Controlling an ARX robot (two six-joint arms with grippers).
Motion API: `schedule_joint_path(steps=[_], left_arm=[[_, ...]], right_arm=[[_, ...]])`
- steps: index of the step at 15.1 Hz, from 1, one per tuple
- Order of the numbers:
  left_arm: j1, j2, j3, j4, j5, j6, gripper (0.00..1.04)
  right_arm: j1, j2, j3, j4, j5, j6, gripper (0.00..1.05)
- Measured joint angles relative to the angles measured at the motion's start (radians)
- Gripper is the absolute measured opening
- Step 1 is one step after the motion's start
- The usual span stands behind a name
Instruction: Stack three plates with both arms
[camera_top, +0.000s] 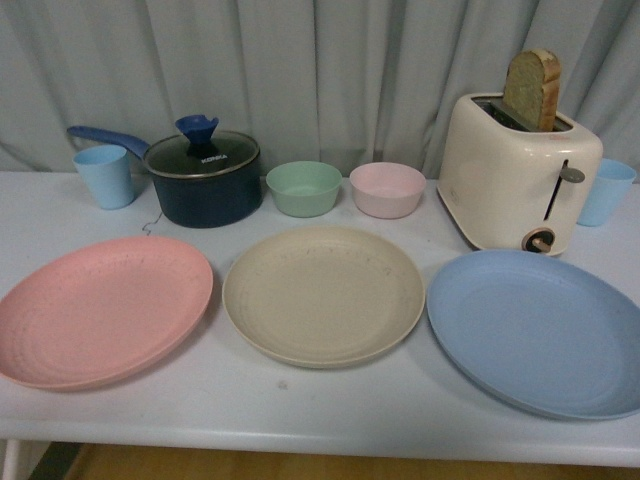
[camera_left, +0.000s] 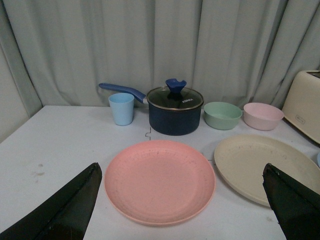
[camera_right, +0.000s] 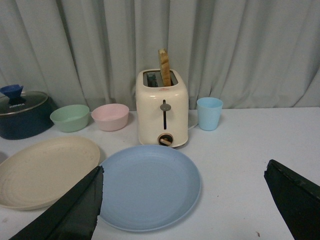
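Three plates lie side by side on the white table. The pink plate is at the left, the beige plate in the middle, the light blue plate at the right. No arm shows in the front view. My left gripper is open and empty, held above and short of the pink plate; the beige plate lies beside it. My right gripper is open and empty, above the near side of the blue plate, with the beige plate beside it.
Behind the plates stand a blue cup, a dark blue lidded saucepan, a green bowl, a pink bowl, a cream toaster holding a bread slice, and another blue cup. A grey curtain hangs behind the table.
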Motion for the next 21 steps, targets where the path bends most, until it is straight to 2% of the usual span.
schedule_joint_path(steps=[21], left_arm=[[0.0, 0.0, 0.0, 0.0, 0.0, 0.0, 0.98]], right_arm=[[0.0, 0.0, 0.0, 0.0, 0.0, 0.0, 0.98]])
